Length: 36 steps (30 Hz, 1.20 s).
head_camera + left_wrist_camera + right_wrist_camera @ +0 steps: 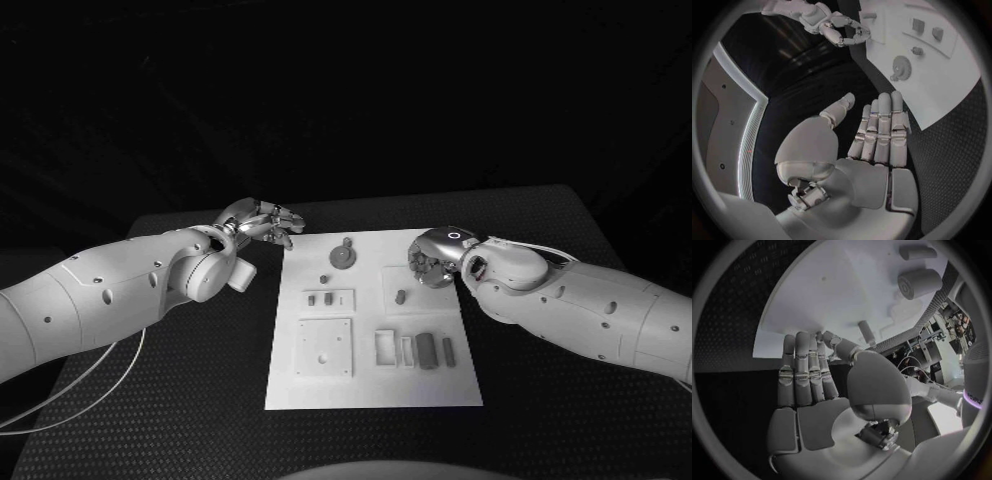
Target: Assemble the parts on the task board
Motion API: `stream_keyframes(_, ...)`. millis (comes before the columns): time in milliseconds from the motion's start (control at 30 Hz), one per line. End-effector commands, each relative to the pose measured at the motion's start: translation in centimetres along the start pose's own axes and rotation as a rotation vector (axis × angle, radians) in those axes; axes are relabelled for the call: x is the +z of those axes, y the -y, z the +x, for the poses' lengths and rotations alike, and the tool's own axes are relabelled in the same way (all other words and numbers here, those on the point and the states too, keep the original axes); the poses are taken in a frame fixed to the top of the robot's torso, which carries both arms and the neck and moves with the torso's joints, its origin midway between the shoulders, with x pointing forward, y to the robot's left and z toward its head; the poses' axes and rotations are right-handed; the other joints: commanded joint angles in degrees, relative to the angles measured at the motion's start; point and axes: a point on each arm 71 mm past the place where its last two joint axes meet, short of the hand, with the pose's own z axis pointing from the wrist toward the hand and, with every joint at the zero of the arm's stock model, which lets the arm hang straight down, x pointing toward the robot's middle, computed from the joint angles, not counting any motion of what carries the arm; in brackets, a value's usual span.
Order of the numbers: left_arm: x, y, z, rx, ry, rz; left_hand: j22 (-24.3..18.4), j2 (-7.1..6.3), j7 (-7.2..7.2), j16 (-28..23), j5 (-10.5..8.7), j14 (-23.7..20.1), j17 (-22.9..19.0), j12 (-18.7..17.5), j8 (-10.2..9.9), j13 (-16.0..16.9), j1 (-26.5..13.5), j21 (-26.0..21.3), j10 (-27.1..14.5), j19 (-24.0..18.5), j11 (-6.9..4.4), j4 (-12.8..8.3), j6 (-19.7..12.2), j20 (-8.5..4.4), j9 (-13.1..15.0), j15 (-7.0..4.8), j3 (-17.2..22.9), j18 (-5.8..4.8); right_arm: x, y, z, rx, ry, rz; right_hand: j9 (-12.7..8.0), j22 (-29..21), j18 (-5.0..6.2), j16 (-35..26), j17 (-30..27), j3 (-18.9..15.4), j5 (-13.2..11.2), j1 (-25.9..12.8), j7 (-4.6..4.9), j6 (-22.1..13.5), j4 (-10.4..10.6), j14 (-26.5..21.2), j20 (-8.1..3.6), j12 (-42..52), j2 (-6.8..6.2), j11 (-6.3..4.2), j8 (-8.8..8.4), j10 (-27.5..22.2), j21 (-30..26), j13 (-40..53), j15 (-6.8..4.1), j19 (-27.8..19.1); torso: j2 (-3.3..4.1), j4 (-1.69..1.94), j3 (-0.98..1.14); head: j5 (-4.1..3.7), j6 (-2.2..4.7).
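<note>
The right robot hand (433, 258) hovered over the right edge of the task board (378, 395), near its far end. In the right wrist view its fingers (802, 372) lay straight and side by side with the thumb tip brought up to the fingertips, and nothing was held. A small upright peg (401, 297) stood on the board just nearer the robot than this hand, almost under the fingertips; the same peg (867, 332) showed just past them in the wrist view. Its long axis ran vertical, pointing up off the board.

The left robot hand (260, 222) hung off the board's far left corner, over the table (173, 400), fingers extended and empty in its own wrist view. The gear-like part (342, 254) lay flat on the board between the two hands, with a small separate piece just beyond it. By my judgement the right hand was nearer the peg and the left slightly nearer the gear.
</note>
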Motion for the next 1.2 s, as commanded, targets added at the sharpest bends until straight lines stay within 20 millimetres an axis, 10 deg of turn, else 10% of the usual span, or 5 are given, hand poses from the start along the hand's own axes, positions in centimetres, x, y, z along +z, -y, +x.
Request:
stream_keyframes(33,0.1,0.2,0.2,-0.009,-0.015,0.006,-0.09,-0.09,0.01,-0.31,-0.16,0.28,0.08,0.06,-0.15,-0.08,-0.48,-0.34,-0.44,0.25,-0.06,0.05,-0.46,0.05,-0.07,0.13,-0.31,0.89,-0.1,0.1,0.8,-0.034,-0.034,0.009,0.05,1.31,1.19,0.24,-0.05,-0.07,-0.06,0.21,0.12,0.43,-0.4,0.38,-0.06,0.16,0.75,0.1,0.25,0.33,0.27,-0.06,0.05,0.34,0.02,-0.05,0.05,0.06,-0.03)
stream_keyframes(667,0.1,0.1,0.3,-0.01,-0.019,-0.002,-0.29,-0.37,0.51,-0.8,-0.16,0.2,0.49,0.03,-0.66,-0.61,-0.39,-0.66,-1.73,0.22,0.3,0.0,-1.68,0.31,-0.27,0.42,-0.51,1.05,-0.1,0.1,2.3,-0.071,-0.104,0.022,-0.39,1.26,1.19,-0.25,-0.59,0.45,-0.07,0.6,1.15,-2.17,-0.92,-1.13,0.39,-2.1,-1.97,1.31,-1.62,-2.53,-0.57,-0.51,1.08,-1.02,0.01,-0.05,0.05,-0.14,-0.2)
stream_keyframes(1200,0.0,0.1,0.3,-0.01,-0.02,-0.002,-0.31,-0.32,0.49,-0.86,-0.14,0.21,0.57,0.08,-0.58,-0.67,-0.23,-0.67,-1.81,0.22,0.32,-0.05,-1.62,0.33,-0.23,0.44,-0.45,1.09,-0.2,0.2,2.2,-0.106,-0.058,0.033,0.59,1.35,1.19,1.34,-0.36,0.22,-0.09,2.09,-0.36,1.61,-1.07,1.08,-0.53,-0.56,0.2,-0.35,0.04,1.53,0.72,0.81,-0.41,1.25,0.01,-0.09,0.09,-0.24,-0.42)
